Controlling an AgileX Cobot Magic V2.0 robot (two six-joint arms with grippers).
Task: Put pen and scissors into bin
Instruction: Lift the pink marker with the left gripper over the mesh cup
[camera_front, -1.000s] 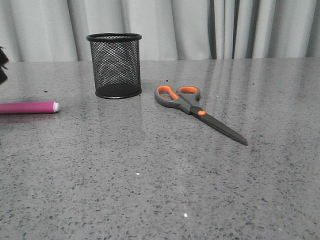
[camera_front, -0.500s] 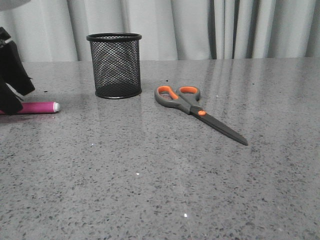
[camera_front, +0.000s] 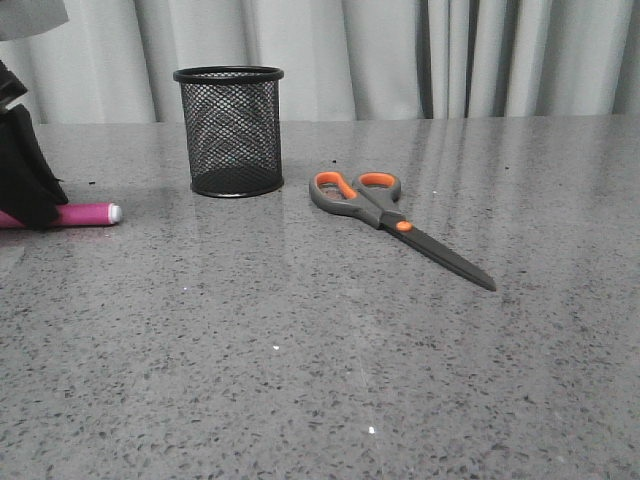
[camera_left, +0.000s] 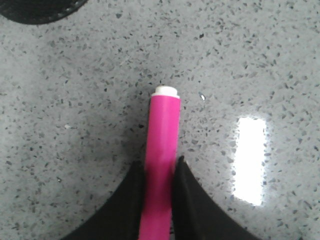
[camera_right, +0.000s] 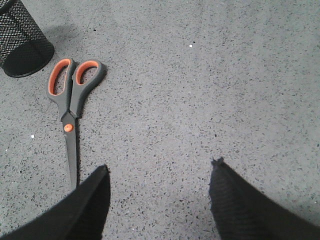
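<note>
Left tool (camera_left: 159, 172) seemingly pinches the pen (camera_left: 162, 150), fingers on both flanks.

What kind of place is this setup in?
Probably a staged tabletop test area: a bare grey speckled table, a plain curtain backdrop, and only desk items, a mesh bin, scissors and pen.

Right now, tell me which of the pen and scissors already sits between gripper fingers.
The pen: the left gripper has a finger against each side of its magenta barrel on the table. The scissors lie untouched, beyond the open right gripper.
</note>
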